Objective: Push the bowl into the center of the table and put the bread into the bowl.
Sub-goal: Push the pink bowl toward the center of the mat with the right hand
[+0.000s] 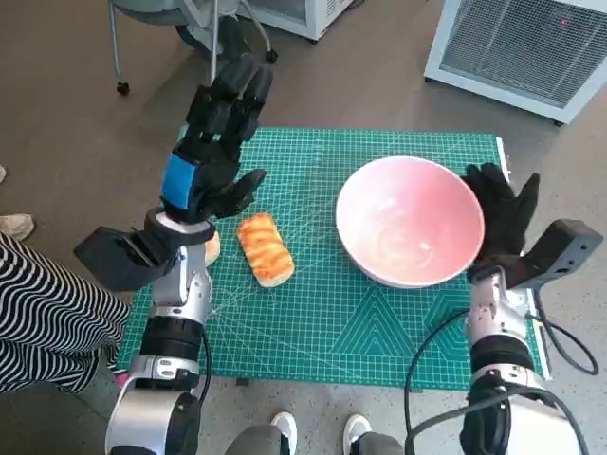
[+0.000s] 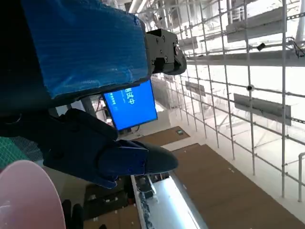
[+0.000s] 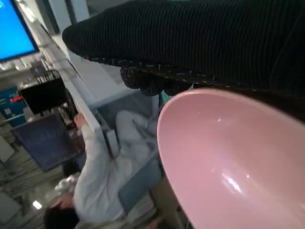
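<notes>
Only the head view shows the bread (image 1: 265,248), lying on the green mat (image 1: 313,322) of the desk just left of the pink bowl (image 1: 410,221). The left hand (image 1: 216,142) hangs above it, fingers spread, holding nothing. The right wrist view shows a seated person (image 3: 102,176) beyond the bowl's rim. The right hand (image 1: 501,213), fingers apart, rests against the bowl's right side.

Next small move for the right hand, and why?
Probably push the bowl a little further toward the bread. The right hand sits against the bowl's outer rim, and the bowl is on the mat's right half, off centre. The left hand hovers open above the bread, holding nothing, so the grasp can wait.
</notes>
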Robot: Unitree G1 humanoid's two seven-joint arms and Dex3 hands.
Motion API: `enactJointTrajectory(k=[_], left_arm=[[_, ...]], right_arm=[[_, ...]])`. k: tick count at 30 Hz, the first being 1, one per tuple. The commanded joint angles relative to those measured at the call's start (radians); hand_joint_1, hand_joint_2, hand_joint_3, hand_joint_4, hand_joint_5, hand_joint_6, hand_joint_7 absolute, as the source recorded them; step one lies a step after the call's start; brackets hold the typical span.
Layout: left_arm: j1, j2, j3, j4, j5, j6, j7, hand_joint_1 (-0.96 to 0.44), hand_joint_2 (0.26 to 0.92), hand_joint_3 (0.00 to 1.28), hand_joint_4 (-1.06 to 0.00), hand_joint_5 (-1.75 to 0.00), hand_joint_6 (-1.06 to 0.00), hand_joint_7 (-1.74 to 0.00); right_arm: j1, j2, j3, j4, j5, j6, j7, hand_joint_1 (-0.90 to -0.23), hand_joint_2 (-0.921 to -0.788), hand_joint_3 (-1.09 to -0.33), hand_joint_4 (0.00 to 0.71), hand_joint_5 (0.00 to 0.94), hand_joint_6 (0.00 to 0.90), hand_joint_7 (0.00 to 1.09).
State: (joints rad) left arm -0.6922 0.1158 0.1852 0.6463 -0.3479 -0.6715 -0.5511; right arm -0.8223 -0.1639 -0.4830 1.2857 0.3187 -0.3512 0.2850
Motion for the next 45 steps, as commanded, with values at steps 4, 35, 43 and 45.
enactJointTrajectory(k=[4,35,43,45], left_arm=[[0.01,0.01,0.008,-0.004,0.004,-0.013,0.0,-0.7,0.921,0.34,-0.12,0.0,-0.01,-0.4],[0.005,-0.01,0.0,0.007,0.011,-0.013,0.006,-0.7,0.921,0.34,-0.12,0.0,-0.02,-0.38],[-0.002,-0.022,-0.01,0.003,0.019,-0.005,0.018,-0.7,0.921,0.34,-0.12,0.0,-0.02,-0.38],[-0.004,-0.024,-0.013,0.004,0.02,-0.003,0.019,-0.7,0.921,0.34,-0.12,0.0,-0.02,-0.38]], right_arm=[[-0.012,0.04,-0.021,0.011,0.022,0.037,0.013,-0.655,-0.921,-0.814,0.101,0.004,0.074,0.24],[-0.028,0.054,0.008,-0.01,0.012,0.018,0.034,-0.629,-0.921,-0.834,0.079,0.004,0.075,0.21],[-0.028,0.061,0.051,-0.016,-0.022,-0.017,0.033,-0.629,-0.921,-0.838,0.076,0.002,0.069,0.2],[-0.028,0.064,0.06,-0.017,-0.032,-0.026,0.034,-0.635,-0.921,-0.837,0.07,0.001,0.065,0.2]])
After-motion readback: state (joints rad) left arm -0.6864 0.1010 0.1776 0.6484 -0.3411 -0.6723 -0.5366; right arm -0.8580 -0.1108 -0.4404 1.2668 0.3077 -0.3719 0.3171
